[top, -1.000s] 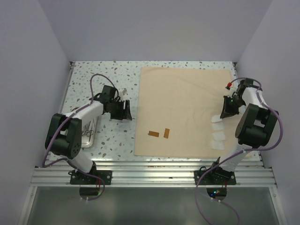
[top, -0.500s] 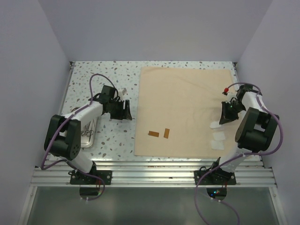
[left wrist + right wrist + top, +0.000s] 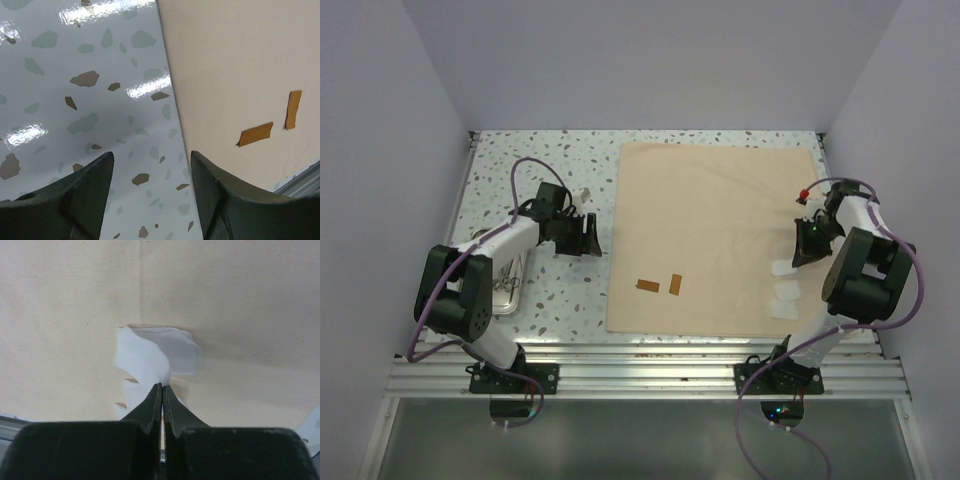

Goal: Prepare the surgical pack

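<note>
The tan cloth (image 3: 720, 225) lies flat on the right half of the table. Two brown strips (image 3: 647, 286) (image 3: 676, 284) rest near its front left corner; the left wrist view shows the same strips (image 3: 256, 134) (image 3: 293, 109). My right gripper (image 3: 799, 257) is shut on a white gauze pad (image 3: 150, 357), pinching its crumpled edge at the cloth's right side. Two more gauze pads (image 3: 787, 292) (image 3: 787, 310) lie just nearer. My left gripper (image 3: 150, 160) hangs open and empty over bare table beside the cloth's left edge. The steel tray (image 3: 506, 293) holds thin instruments (image 3: 510, 270).
Speckled tabletop (image 3: 520, 170) stretches left of the cloth. Lilac walls close in the left, back and right. A metal rail (image 3: 640, 365) runs along the near edge, close to the cloth's front edge.
My right gripper has moved a little nearer, and the gauze pad at its tip shifted nearer with it. The left arm has not moved.
</note>
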Tool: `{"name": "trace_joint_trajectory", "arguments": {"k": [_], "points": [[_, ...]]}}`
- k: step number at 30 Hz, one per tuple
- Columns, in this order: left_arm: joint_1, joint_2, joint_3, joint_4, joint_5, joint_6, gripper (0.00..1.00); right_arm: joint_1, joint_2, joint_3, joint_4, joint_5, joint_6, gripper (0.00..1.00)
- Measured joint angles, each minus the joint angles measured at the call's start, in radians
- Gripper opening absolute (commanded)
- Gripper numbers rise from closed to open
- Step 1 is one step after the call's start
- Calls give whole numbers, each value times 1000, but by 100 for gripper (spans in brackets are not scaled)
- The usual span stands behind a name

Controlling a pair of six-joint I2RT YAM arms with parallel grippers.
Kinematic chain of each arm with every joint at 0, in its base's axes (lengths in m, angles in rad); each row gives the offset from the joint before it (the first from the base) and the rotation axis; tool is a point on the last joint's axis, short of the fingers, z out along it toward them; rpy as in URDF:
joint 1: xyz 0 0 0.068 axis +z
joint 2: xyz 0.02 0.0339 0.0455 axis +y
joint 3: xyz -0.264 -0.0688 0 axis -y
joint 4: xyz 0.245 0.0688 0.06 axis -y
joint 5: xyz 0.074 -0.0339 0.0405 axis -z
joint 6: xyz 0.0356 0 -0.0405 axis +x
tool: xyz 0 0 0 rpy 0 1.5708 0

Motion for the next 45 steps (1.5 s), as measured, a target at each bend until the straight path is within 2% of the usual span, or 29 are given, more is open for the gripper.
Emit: {"name": "trace_joint_trajectory", "arguments": {"k": [12, 13, 16, 20, 27, 39, 45], "points": [[0, 0, 0, 1, 0, 0, 67, 0, 49, 7, 13, 29, 3, 1], [0, 0, 0, 1, 0, 0, 67, 0, 52, 10, 14, 31, 3, 4], [0, 0, 0, 3, 0, 0, 67, 0, 61, 21, 18, 45, 11, 21], [0, 0, 0, 7, 3, 0, 67, 0, 75, 33, 27, 54, 20, 34], [0, 0, 0, 13, 6, 0, 67, 0, 103, 35, 38, 54, 30, 46], [0, 0, 0, 13, 6, 0, 67, 1, 138, 36, 43, 53, 31, 43], [4, 0, 0, 13, 6, 0, 67, 6, 153, 40, 45, 59, 33, 35]]}}
